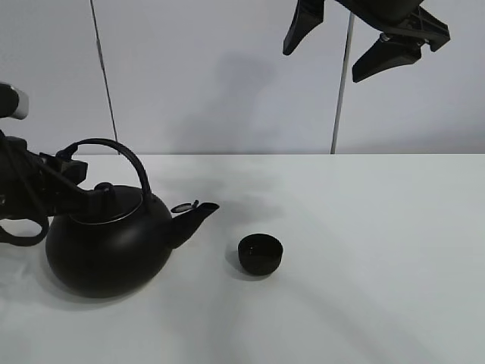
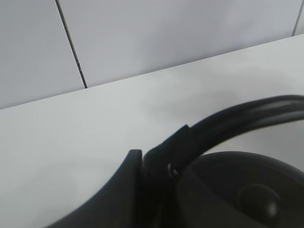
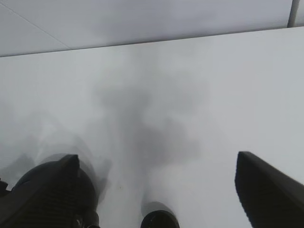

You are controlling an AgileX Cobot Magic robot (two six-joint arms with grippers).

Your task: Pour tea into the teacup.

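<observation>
Exterior high view: kettle (image 1: 106, 246) at lower left of the frame, one of them, standing on the white tabletop (image 1: 364, 243); teacup (image 1: 261, 253), also one, just right of the spout (image 1: 193, 216) near frame centre, apart from it.
Left tool (image 1: 72, 171): at the left edge, at the base of the arched handle (image 1: 114, 148); grip looks closed on it, though its fingers blur into the black.
Right tool (image 1: 362, 42): upper right of the frame, high above everything, fingers spread wide, holding nothing.
Left wrist view: handle (image 2: 228, 126) arcs across lower right, clamped where the dark finger (image 2: 128, 185) meets it.
Right wrist view: two wide-set fingers (image 3: 266, 187) at the lower corners; teacup rim (image 3: 159, 219) at bottom centre.
Risk: a low hold on the handle may let the kettle swing as it tips, sending tea past the small cup or knocking it.
</observation>
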